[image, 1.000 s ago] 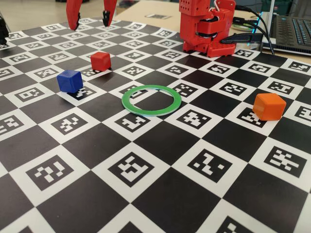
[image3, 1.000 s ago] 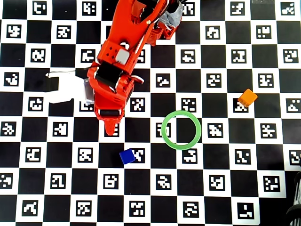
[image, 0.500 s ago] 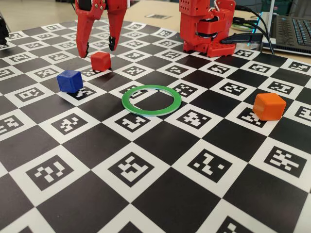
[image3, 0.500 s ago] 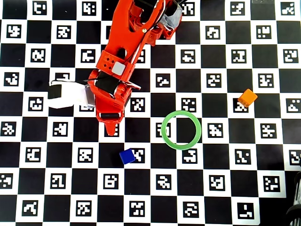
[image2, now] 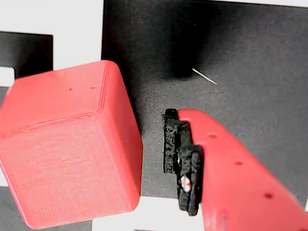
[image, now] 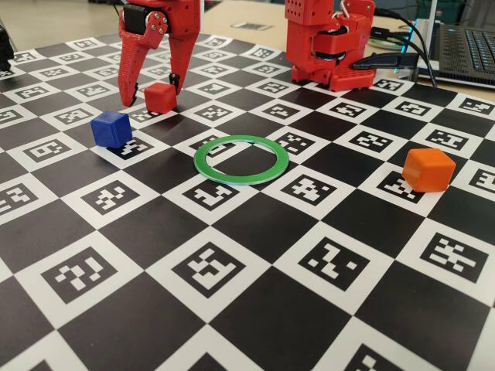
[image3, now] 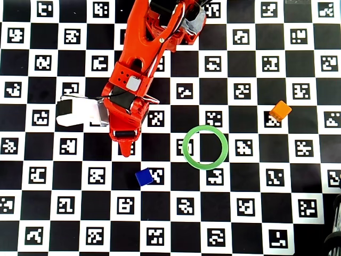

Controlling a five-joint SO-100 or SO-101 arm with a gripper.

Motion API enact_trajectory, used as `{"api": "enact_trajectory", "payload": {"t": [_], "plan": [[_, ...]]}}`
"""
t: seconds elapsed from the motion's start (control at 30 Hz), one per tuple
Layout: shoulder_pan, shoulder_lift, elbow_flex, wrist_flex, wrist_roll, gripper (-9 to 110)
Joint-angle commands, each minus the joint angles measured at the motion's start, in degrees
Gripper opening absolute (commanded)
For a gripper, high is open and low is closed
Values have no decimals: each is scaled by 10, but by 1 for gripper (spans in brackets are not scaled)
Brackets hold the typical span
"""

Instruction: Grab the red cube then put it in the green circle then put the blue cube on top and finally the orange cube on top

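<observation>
three cubes: one red cube, one blue cube, one orange cube. one green circle. the gripper is spread wide around red.

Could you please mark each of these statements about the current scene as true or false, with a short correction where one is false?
1. The green circle has nothing inside it. True.
2. The gripper has lifted the red cube off the board. False: the cube rests on the board, with the open jaws on either side of it.
3. In the fixed view the blue cube sits left of the green circle. True.
4. The orange cube is stacked on the blue cube. False: it stands alone, right of the circle in the fixed view.
5. In the wrist view a gap shows between the red cube and the finger pad. True.
</observation>
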Motion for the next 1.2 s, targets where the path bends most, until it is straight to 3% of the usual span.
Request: {"api": "enact_trajectory", "payload": {"t": [0.0,0.7,0.87,1.0,1.17], "plan": [[3,7,-9,-6,-15,40],[-16,4,-2,-24,-103,40],[-16,4,0,-25,-105,31],[-17,6,2,-29,-102,17],[-18,10,6,-33,-101,10]]}}
